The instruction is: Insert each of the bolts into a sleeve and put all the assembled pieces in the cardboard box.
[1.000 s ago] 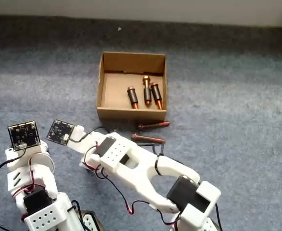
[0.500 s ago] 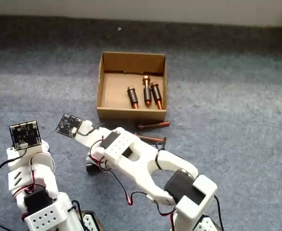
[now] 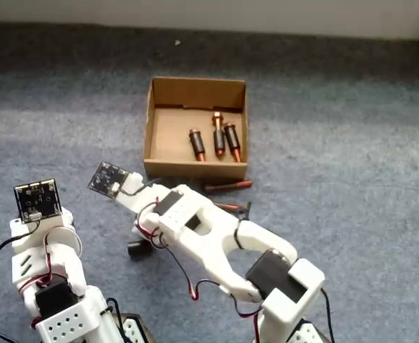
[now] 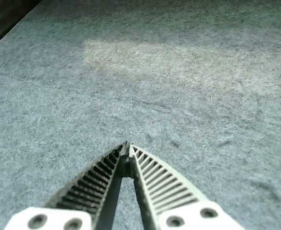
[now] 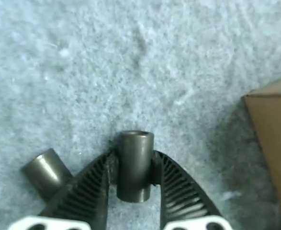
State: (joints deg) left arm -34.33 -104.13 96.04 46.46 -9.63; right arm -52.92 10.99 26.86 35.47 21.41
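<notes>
right arm (image 3: 195, 229): swung forward toward cardboard box (image 3: 195, 170) | loose sleeve (image 3: 136, 249): now uncovered beside it

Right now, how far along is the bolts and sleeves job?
Done: three assembled pieces lie in the cardboard box. In hand: the right end effector grips one sleeve. Left: two bare bolts on the carpet in front of the box and a second loose sleeve need assembling and boxing. The left end effector is shut, empty.

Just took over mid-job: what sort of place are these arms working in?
Probably a makeshift indoor test setup: grey carpet underneath, a pale wall behind, a plain cardboard box as bin.
</notes>
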